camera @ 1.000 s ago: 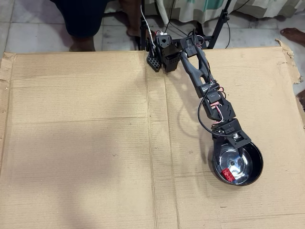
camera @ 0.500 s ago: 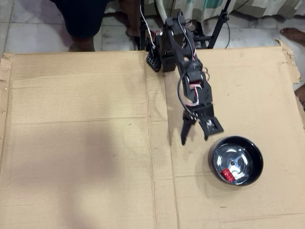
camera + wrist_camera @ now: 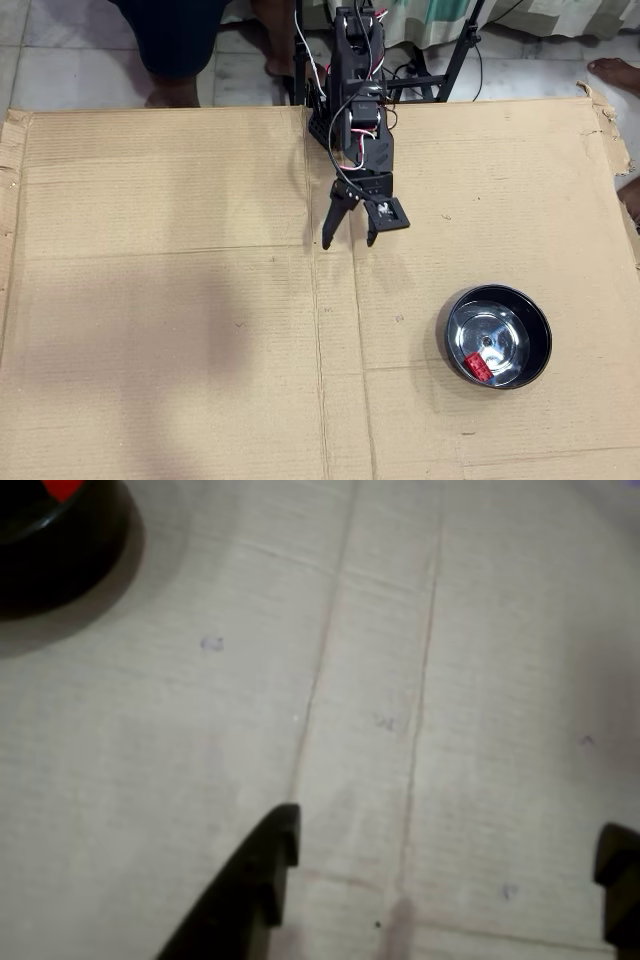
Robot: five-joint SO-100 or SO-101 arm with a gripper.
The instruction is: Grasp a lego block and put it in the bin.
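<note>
The red lego block (image 3: 477, 365) lies inside the bin (image 3: 535, 325), a round bowl that is black outside and shiny silver inside, at the lower right of the overhead view. In the wrist view the bin (image 3: 60, 550) sits at the top left corner with a bit of the red block (image 3: 62, 488) showing at the frame edge. My gripper (image 3: 349, 240) (image 3: 455, 865) is open and empty, well up and left of the bin in the overhead view, above bare cardboard.
A large cardboard sheet (image 3: 160, 300) with creases down its middle covers the table. The arm's base and cables (image 3: 350, 60) stand at the top centre. People's legs and feet (image 3: 180, 40) are beyond the far edge.
</note>
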